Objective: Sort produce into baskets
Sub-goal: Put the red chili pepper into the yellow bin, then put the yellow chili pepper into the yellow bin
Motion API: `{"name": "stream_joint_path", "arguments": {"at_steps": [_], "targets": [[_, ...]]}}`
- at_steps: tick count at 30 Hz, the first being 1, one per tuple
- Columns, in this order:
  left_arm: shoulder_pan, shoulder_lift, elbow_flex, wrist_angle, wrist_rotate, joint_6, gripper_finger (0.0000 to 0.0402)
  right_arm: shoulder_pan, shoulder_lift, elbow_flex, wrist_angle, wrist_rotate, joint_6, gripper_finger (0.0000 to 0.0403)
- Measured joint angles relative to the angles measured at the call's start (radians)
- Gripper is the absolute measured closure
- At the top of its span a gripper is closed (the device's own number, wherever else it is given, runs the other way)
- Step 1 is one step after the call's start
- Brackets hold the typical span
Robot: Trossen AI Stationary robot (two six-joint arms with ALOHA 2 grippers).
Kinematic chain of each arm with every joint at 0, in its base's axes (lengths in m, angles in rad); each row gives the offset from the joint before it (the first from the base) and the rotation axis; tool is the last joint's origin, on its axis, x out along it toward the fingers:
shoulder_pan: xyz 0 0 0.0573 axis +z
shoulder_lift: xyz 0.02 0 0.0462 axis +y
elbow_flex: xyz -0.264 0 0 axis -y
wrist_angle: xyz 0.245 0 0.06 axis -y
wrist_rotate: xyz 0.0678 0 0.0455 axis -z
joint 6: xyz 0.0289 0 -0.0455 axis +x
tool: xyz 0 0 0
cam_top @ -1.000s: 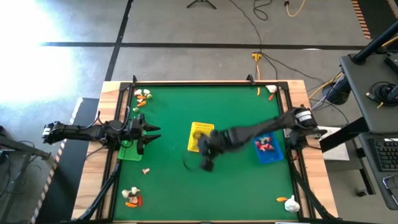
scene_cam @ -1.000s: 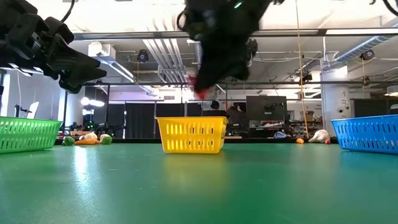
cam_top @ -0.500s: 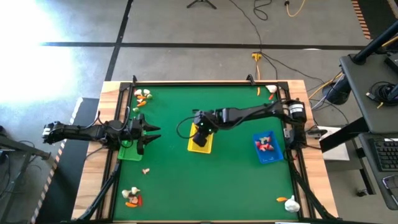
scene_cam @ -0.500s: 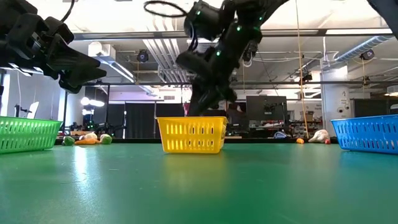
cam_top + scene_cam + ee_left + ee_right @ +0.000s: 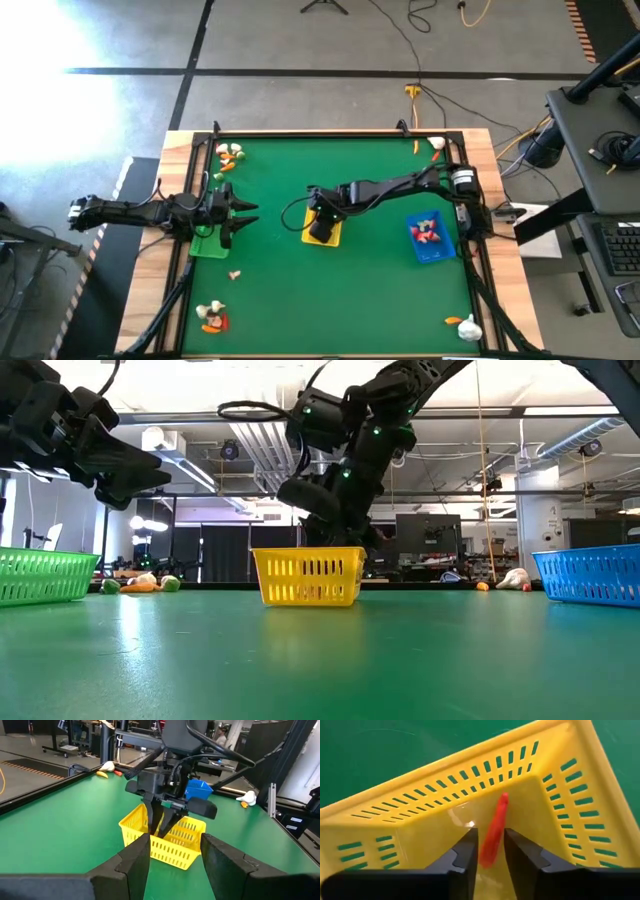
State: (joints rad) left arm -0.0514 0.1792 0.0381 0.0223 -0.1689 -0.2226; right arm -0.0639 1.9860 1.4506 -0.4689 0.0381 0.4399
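Table: green mat (image 5: 370,280) in a wooden frame, on a grey floor with taped lines and cables.
Room: open workshop past the far edge, ceiling pipes and monitors.
Yellow basket (image 5: 420,815): perforated sides, directly under the right gripper (image 5: 491,851).
Red piece (image 5: 493,834): slim and tapered, between the right gripper's narrowly parted jaws, tip pointing into the basket.
Left gripper (image 5: 172,862): jaws parted, empty, above the green basket (image 5: 209,243).
Blue basket (image 5: 432,240): holds red-and-white pieces.
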Motion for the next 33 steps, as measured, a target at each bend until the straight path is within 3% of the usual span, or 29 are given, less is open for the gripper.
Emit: {"name": "stream_joint_path", "arguments": {"at_steps": [4,11,19,26,29,33], "targets": [[0.000,0.000,0.000,0.000,0.000,0.000,0.0243,0.000,-0.027,0.012,-0.029,0.014,0.042,0.0284],[0.000,0.002,0.000,0.000,0.000,0.000,0.0243,0.072,-0.136,0.130,-0.277,0.018,0.092,0.0270],[0.000,0.007,0.000,-0.002,0.000,0.000,0.0243,0.382,-0.267,0.139,-0.421,0.025,0.177,0.0282],[0.000,0.009,0.000,-0.001,0.000,0.000,0.0243,0.701,-0.237,0.107,-0.698,0.051,0.533,0.0274],[0.000,0.010,0.000,0.000,0.000,0.000,0.0243,0.807,-0.231,0.061,-0.784,-0.029,0.721,0.0267],[0.000,0.011,0.000,0.000,0.000,0.000,0.0243,0.899,-0.232,-0.023,-0.774,-0.223,0.839,0.0255]]}}
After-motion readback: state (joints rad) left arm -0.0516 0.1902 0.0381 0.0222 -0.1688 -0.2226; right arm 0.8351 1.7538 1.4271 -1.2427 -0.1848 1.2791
